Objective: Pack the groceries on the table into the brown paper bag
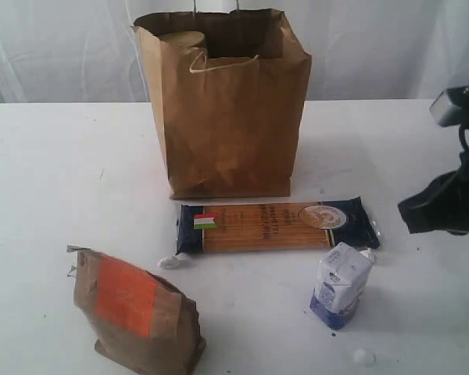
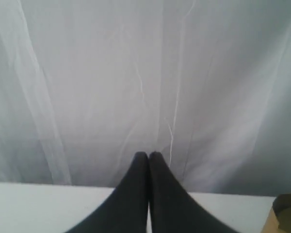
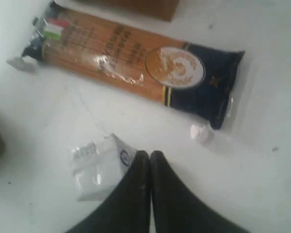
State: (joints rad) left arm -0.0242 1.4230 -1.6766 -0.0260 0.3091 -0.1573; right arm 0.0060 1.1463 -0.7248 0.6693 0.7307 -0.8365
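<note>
Brown pouch [image 1: 137,312] at 7 o'clock, carton [image 1: 340,285] at 5, spaghetti packet [image 1: 277,226] mid-surface [image 1: 47,172], paper bag [image 1: 227,117] at 12. Your left gripper [image 2: 148,156] and right gripper [image 3: 149,155] are clenched, empty. Between picks, I'd say: open the right one over the carton.

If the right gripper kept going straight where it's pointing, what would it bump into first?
Probably the bare white table, just short of the spaghetti packet. The shut right gripper would pass beside the small white-blue carton, though depth is hard to judge.
</note>
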